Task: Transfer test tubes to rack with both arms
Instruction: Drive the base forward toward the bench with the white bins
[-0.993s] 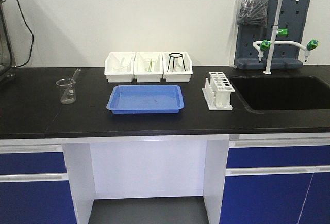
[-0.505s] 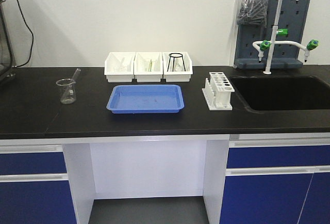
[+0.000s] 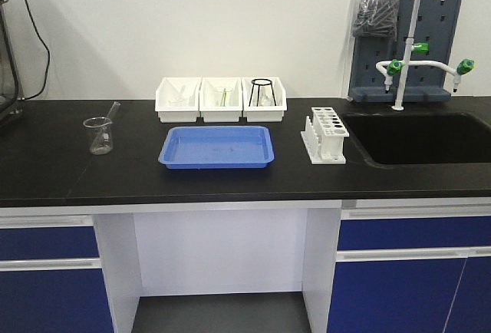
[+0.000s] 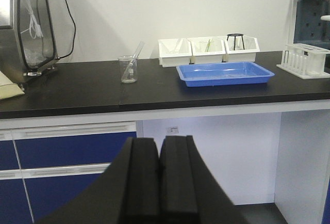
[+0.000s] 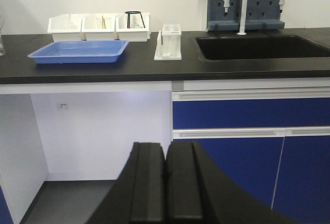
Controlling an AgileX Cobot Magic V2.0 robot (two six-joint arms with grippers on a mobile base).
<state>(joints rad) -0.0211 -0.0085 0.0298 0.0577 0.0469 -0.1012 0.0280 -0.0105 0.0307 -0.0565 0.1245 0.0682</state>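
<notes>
No motion; end effectors (image 4: 159,149) (image 5: 166,154) wrist-view only.

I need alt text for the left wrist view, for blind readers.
The left gripper, jaws shut, sits low in front of a black counter. On it: glass beaker, three white bins, blue tray, and the rack at far right.

Bright, even indoor light fills all 3 views. The black bench (image 3: 230,183) carries a faint sheen. Left claw (image 4: 159,182) and right claw (image 5: 165,188) loom dark and soft-edged.
</notes>
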